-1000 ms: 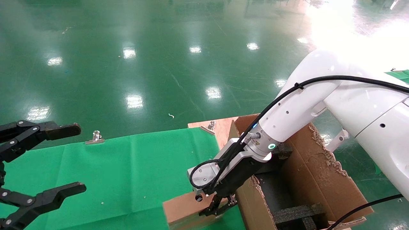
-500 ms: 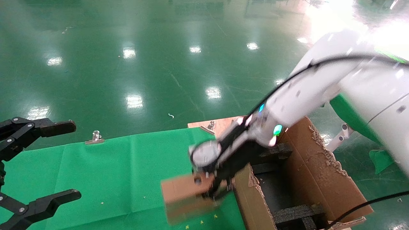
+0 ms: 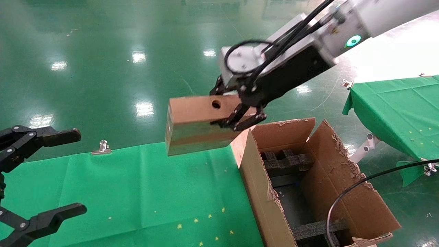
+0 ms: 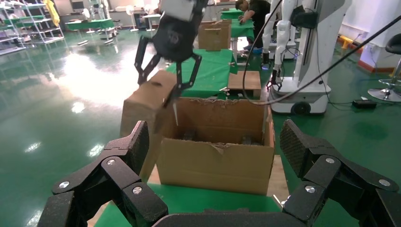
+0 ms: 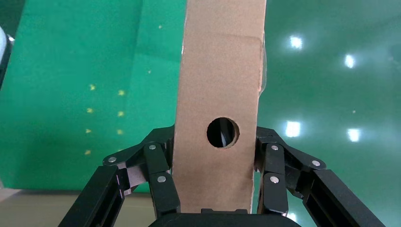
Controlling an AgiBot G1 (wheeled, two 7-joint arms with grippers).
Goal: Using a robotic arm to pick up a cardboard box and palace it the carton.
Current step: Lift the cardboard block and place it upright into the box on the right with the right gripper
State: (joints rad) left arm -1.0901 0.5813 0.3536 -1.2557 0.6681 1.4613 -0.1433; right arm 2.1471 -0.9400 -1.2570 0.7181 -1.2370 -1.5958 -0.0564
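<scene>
The right gripper on the robotic arm is clenched on the cardboard box, pinching its broad sides near the round-holed end. The box hangs in the air above the green surface, just beside the carton and higher than its near flap. Its long axis runs away from the carton, so most of it lies outside the opening; the next move likely carries it sideways over the foam blocks. The left gripper hangs released, well apart from the carton.
</scene>
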